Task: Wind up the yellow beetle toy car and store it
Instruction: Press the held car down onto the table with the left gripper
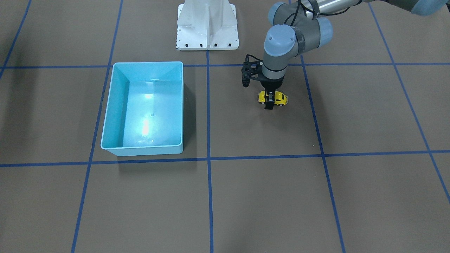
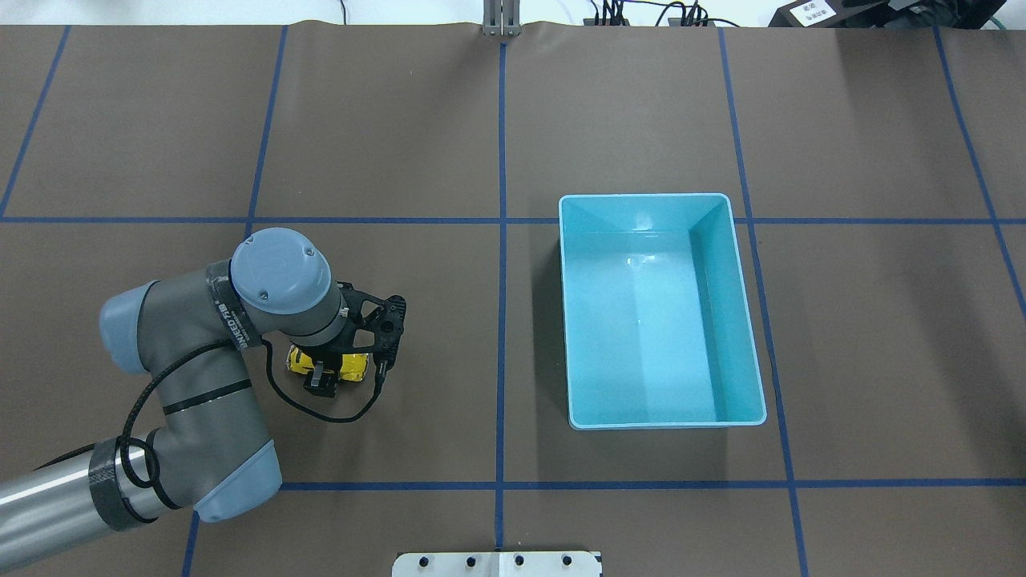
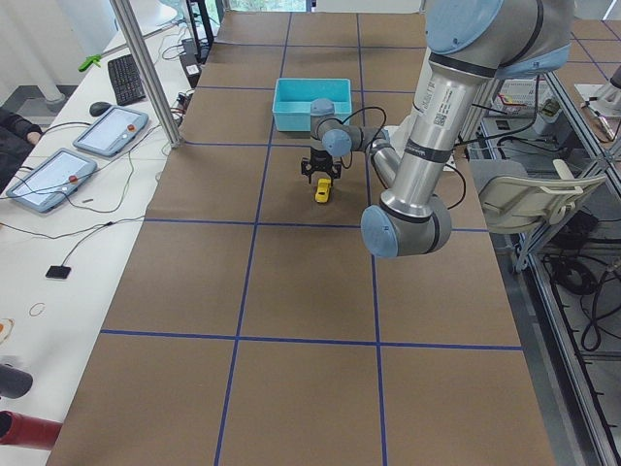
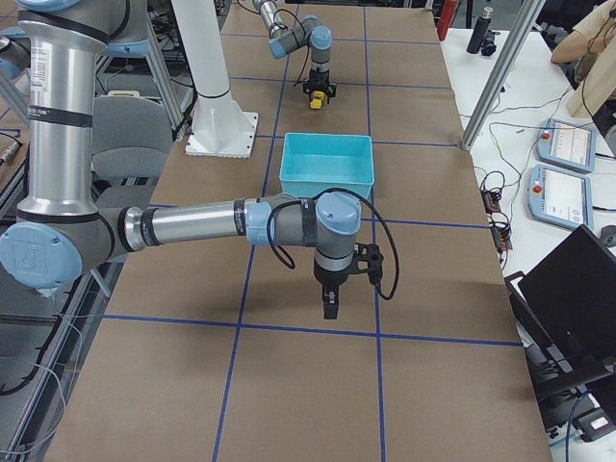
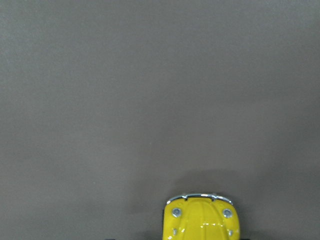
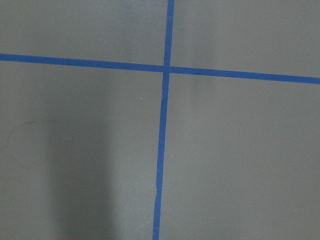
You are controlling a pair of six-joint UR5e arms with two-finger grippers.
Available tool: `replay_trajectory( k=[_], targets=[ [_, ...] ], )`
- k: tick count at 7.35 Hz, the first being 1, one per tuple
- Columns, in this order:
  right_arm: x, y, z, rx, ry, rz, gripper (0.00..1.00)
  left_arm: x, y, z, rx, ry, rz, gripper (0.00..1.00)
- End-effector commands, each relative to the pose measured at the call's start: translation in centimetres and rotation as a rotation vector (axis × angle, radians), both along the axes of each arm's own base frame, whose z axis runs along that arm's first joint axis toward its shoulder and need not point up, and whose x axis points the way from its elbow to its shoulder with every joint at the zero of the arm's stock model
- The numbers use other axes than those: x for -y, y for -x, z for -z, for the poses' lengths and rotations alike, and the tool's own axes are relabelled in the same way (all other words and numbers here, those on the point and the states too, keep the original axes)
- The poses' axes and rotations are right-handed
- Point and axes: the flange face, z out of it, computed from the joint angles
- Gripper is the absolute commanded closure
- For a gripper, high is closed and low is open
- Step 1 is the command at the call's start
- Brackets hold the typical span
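Yellow beetle toy car [image 1: 279,98] is sitting on the counter [image 1: 246,196] under the left claw [image 1: 270,100], which is open and not yet gripping it. Its long axis is running toward the bin [image 1: 147,63] side. The right claw [image 4: 330,306] is sitting well apart; its state cannot be told.

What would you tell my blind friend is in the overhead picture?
The robot's left gripper is open over a tiny yellow beetle toy car on the brown table. A turquoise bin sits apart, to the right.
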Motion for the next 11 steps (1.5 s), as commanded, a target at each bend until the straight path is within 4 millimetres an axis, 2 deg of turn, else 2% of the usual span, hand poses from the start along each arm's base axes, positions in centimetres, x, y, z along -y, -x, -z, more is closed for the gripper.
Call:
replay_trajectory(
  k=[1, 2, 5, 8, 10, 11],
  targets=[
    [0.0, 0.0, 0.0, 0.001, -0.001, 0.0, 0.0, -0.3, -0.2, 0.0, -0.001, -0.004, -0.01, 0.14],
    [0.0, 0.0, 0.0, 0.002, -0.001, 0.0, 0.0, -0.3, -0.2, 0.0, -0.001, -0.005, -0.011, 0.25],
    [0.2, 0.0, 0.2, 0.004, -0.004, 0.0, 0.0, -0.7, -0.3, 0.2, -0.004, -0.006, -0.018, 0.4],
    [0.2, 0.0, 0.4, 0.004, -0.008, 0.0, 0.0, -1.0, -0.6, 0.0, -0.003, -0.006, -0.025, 0.71],
    [0.2, 0.0, 0.3, 0.004, -0.006, 0.001, 0.0, -1.9, 1.3, -0.5, -0.012, -0.008, -0.025, 0.93],
    [0.2, 0.0, 0.3, 0.004, -0.006, 0.001, 0.0, -2.4, 2.4, -0.7, -0.017, -0.01, -0.022, 1.0]
  ],
)
